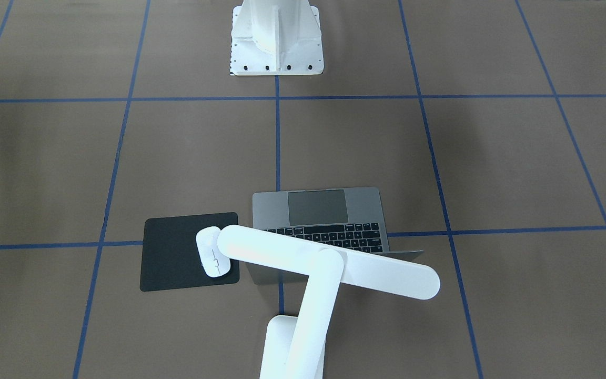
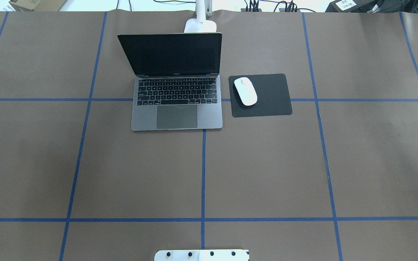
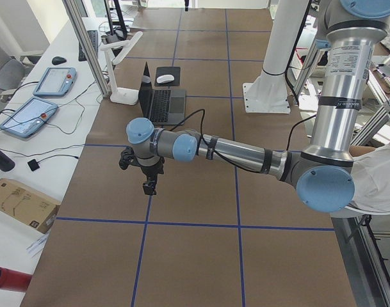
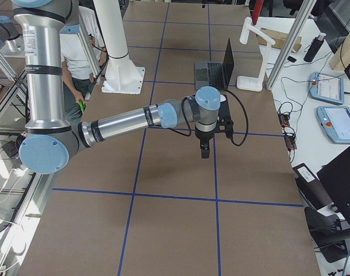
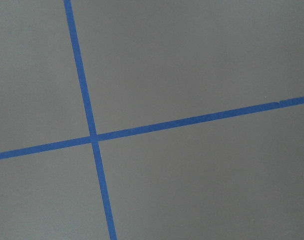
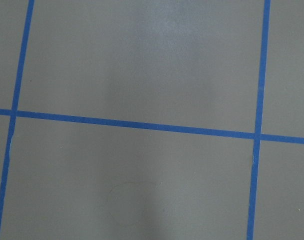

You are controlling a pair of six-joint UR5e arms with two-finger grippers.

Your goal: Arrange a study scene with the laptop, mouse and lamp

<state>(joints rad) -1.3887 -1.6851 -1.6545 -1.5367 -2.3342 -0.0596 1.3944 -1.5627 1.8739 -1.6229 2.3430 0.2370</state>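
The laptop (image 2: 176, 108) stands open at the table's far side, its dark screen facing the robot. Just to its right the white mouse (image 2: 245, 91) lies on the left part of a flat black mat (image 2: 270, 98). The lamp's base (image 2: 200, 25) stands behind the screen, and the lamp head (image 1: 329, 268) rises beyond the laptop (image 1: 319, 208) and the mouse (image 1: 212, 251). My left gripper (image 3: 148, 187) hangs over bare table far from these things, and so does my right gripper (image 4: 204, 152). I cannot tell whether either is open or shut. Both wrist views show only brown table and blue tape.
The white robot pedestal (image 1: 276, 37) is bolted at the table's near edge. A seated person (image 4: 83, 52) is beside the robot. Teach pendants (image 3: 28, 115) and cables lie on the side bench beyond the lamp. A cardboard box (image 3: 18, 201) lies there too.
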